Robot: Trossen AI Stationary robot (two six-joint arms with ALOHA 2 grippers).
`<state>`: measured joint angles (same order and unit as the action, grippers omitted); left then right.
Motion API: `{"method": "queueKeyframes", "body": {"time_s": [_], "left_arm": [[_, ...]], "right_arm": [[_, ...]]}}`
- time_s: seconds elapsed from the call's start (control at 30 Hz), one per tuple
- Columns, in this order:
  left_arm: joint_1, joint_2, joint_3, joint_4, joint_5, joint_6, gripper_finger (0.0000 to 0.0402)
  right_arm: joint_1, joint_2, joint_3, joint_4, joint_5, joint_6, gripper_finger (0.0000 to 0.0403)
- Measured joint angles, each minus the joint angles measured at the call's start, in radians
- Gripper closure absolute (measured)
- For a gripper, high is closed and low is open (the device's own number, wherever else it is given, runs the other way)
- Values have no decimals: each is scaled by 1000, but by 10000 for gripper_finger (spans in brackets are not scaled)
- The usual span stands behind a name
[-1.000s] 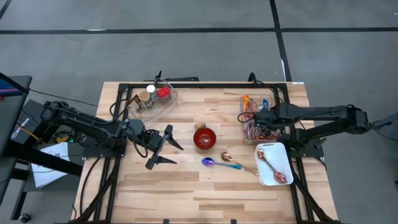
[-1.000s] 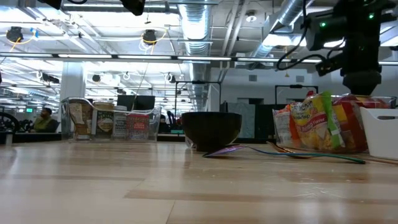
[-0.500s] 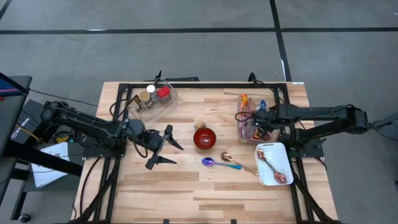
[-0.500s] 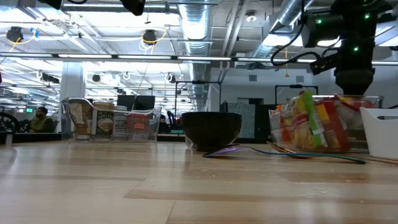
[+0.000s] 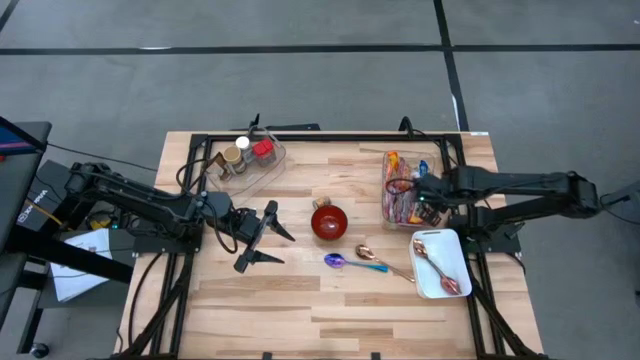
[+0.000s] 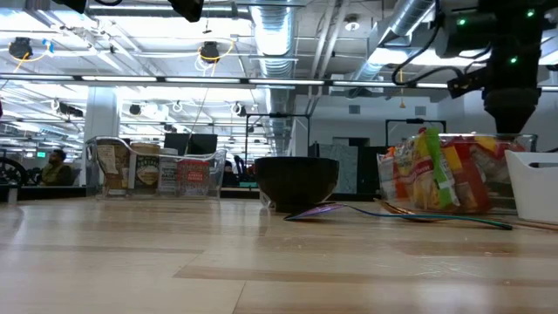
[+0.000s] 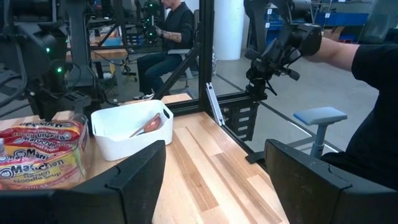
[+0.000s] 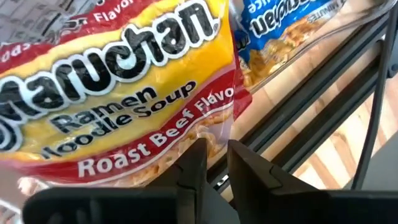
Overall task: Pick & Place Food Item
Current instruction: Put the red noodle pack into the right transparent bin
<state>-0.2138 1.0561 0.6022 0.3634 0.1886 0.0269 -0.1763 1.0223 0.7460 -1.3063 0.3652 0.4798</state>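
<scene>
**Right pincer on the noodle packet at the bin**

Wooden worktop (image 5: 300,300) sits on grey floor, seen from above. From my seat, the right pincer (image 5: 418,197) is at about 3 o'clock from the red bowl (image 5: 328,222), over the clear bin (image 5: 392,160) of noodle packets. Its fingers are nearly closed, pinching the edge of the beef noodle packet (image 8: 118,93), which stands among the others in the bin; a blue packet (image 8: 280,18) lies just beside it. At 5 o'clock from the bowl lie a purple spoon (image 5: 336,261) and a copper spoon (image 5: 366,253), near a white tray (image 5: 440,285) holding more spoons. The left pincer (image 5: 262,236) waits at 9 o'clock from the bowl, fingers spread wide, holding nothing. A jar bin (image 5: 245,160) sits at 11 o'clock.
</scene>
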Motion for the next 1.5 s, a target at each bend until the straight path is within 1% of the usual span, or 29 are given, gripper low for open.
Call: {"method": "queueKeyframes", "body": {"time_s": [0.13,0.23,0.33,0.63,0.77,1.03,1.3,1.5], "left_arm": [[0,0,0,0,0,0,134],[0,0,0,0,0,1,134],[0,0,0,2,0,2,134],[0,0,0,2,0,0,134],[0,0,0,1,0,1,134],[0,0,0,3,0,1,134],[0,0,0,2,0,2,134],[0,0,0,1,0,2,134]], "right_arm": [[15,-37,0,10,-10,18,345],[34,-43,0,27,-66,22,345],[50,-29,0,27,-94,37,345],[99,37,0,8,-125,64,345],[121,45,1,-57,-114,97,345],[131,42,1,-13,-102,105,345],[131,-13,3,22,-103,101,345],[131,-71,69,1,-103,104,345]]}}
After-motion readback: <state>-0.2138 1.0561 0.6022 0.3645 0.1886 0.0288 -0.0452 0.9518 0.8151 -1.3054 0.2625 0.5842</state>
